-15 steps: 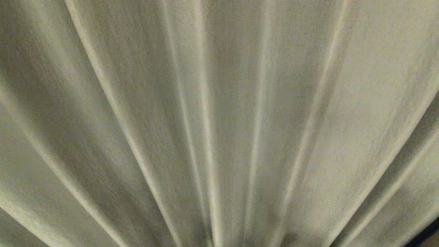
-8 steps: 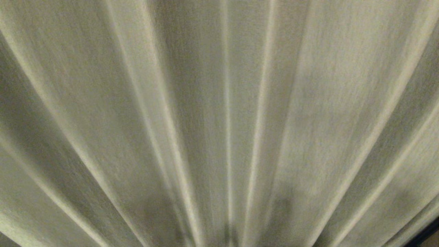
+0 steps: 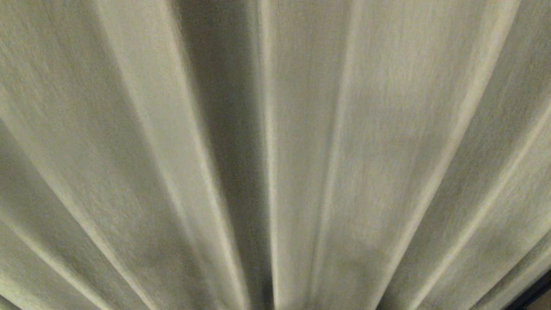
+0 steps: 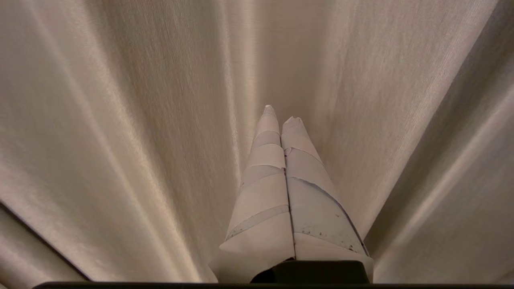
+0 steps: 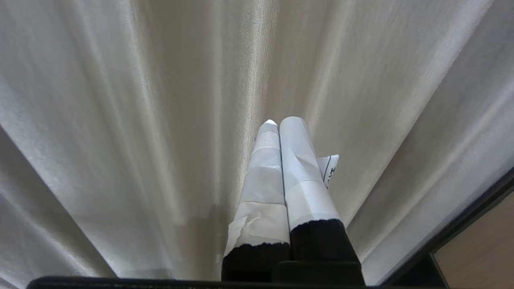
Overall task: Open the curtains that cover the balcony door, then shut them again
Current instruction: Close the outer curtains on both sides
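The curtains [image 3: 387, 142] fill the whole head view as pleated beige fabric hanging close in front of me. In the left wrist view the curtains [image 4: 120, 120] hang just beyond my left gripper [image 4: 281, 114], whose white-taped fingers are pressed together with nothing between them. In the right wrist view the curtains [image 5: 140, 120] hang beyond my right gripper [image 5: 281, 122], also shut and empty, with a loose paper tag beside one finger. Neither gripper shows in the head view. The balcony door is hidden behind the fabric.
A dark strip [image 5: 470, 212] runs along the curtain's right edge in the right wrist view, with a brown wooden surface [image 5: 482, 249] beyond it. The same dark strip [image 3: 536, 290] shows at the head view's lower right corner.
The pleats have slid across the head view and look nearer and larger, so the camera has moved along the curtains.
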Controlling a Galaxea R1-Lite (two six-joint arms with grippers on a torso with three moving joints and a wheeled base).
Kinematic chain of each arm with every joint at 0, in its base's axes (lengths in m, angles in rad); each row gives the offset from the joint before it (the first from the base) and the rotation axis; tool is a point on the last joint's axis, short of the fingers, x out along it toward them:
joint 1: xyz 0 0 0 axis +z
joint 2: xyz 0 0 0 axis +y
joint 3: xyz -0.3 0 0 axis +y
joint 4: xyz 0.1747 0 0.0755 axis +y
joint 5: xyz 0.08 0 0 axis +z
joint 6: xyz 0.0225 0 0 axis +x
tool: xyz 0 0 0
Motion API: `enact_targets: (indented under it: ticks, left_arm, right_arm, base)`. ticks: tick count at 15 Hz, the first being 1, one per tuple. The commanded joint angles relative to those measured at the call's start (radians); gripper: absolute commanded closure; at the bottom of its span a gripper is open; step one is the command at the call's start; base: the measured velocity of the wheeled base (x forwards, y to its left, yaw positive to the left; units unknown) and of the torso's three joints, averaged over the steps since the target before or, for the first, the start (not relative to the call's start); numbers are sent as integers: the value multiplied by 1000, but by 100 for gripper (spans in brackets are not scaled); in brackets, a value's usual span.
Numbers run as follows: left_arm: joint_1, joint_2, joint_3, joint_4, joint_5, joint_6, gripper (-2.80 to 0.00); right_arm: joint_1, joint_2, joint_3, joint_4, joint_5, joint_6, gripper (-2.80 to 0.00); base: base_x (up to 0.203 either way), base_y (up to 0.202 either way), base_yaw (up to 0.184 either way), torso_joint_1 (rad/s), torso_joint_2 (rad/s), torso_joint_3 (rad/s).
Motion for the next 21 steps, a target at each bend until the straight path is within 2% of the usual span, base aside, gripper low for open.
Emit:
enact_targets:
  ticks: [1, 17, 21]
  left_arm:
    - [0, 0, 0, 0, 0, 0, 0]
    - [0, 0, 0, 1, 3, 0, 0]
    - [0, 0, 0, 1, 3, 1, 0]
  right_arm:
    - [0, 0, 0, 0, 1, 1, 0]
    - [0, 0, 0, -1, 2, 4, 0]
    - [0, 0, 0, 0, 1, 4, 0]
  base:
    - [0, 0, 0, 0, 0, 0]
    - [0, 0, 0, 0, 0, 0]
    - [-160, 0, -1, -1, 1, 4]
